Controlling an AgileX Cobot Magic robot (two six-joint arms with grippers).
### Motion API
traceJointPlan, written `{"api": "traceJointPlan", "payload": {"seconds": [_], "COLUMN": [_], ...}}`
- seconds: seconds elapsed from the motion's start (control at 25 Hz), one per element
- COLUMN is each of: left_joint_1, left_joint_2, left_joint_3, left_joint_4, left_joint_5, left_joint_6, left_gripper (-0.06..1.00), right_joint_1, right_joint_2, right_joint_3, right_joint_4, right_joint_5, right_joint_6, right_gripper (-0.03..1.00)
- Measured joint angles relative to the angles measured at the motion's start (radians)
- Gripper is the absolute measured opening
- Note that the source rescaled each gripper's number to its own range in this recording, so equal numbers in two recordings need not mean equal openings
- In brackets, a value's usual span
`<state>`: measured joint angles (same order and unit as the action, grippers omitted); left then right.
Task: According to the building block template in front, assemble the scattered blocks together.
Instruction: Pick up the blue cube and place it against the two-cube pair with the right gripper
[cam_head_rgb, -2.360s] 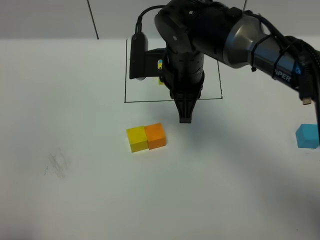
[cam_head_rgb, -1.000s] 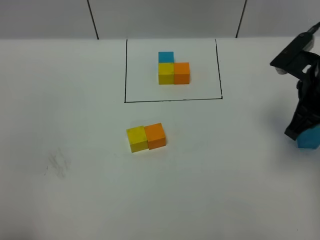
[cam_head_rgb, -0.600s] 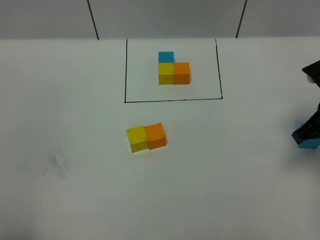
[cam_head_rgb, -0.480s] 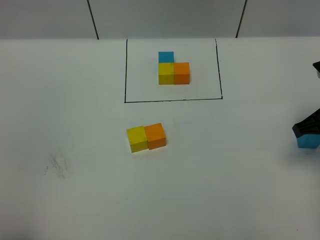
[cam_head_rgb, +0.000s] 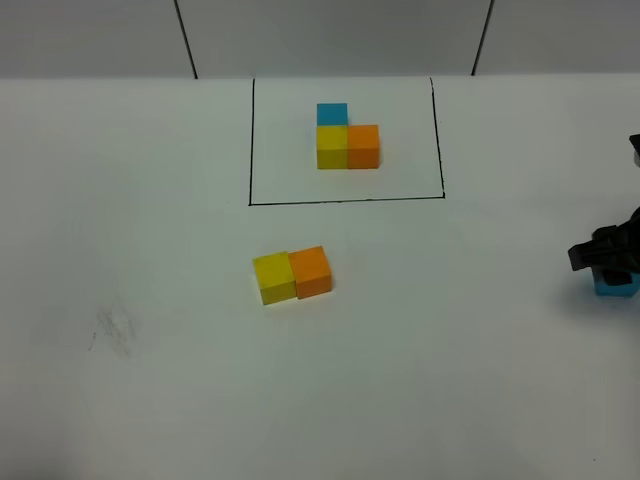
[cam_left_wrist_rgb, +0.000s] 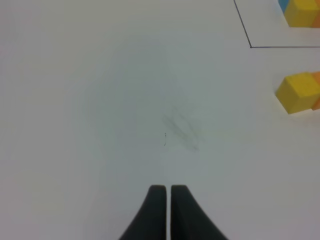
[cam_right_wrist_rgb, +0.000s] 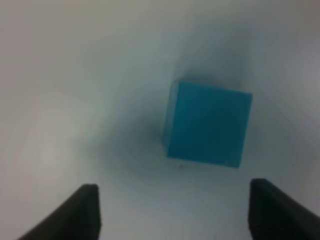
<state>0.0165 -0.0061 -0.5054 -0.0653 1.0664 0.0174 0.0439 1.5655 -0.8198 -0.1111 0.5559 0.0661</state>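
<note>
I see the light blue cube (cam_right_wrist_rgb: 207, 125), plain and sitting flat at the table's (cam_head_rgb: 150, 350) right edge, well apart from the touching yellow cube (cam_head_rgb: 274, 278) and orange cube (cam_head_rgb: 311, 271). My right gripper (cam_right_wrist_rgb: 175, 197) hangs over it, spread wide, gripping nothing. The cube has no long axis, and its edges sit slightly askew to the fingers. My left gripper (cam_left_wrist_rgb: 166, 190) is clenched, empty.
</note>
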Motion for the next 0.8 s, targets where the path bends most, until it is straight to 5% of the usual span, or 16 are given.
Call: {"api": "traceJointPlan", "payload": {"seconds": [0.16,0.8], "left_joint_1": [0.000,0.000], "left_joint_2": [0.000,0.000], "left_joint_3": [0.000,0.000], "left_joint_4": [0.000,0.000], "left_joint_5": [0.000,0.000], "left_joint_6": [0.000,0.000], "left_gripper": [0.00,0.00], "right_joint_1": [0.000,-0.077], "right_joint_2": [0.029,0.155], "right_joint_3": [0.000,0.000], "right_joint_4": [0.000,-0.030], "right_joint_5": [-0.058,-0.173], "right_joint_6": [0.031,0.037], "right_gripper": [0.76,0.72]}}
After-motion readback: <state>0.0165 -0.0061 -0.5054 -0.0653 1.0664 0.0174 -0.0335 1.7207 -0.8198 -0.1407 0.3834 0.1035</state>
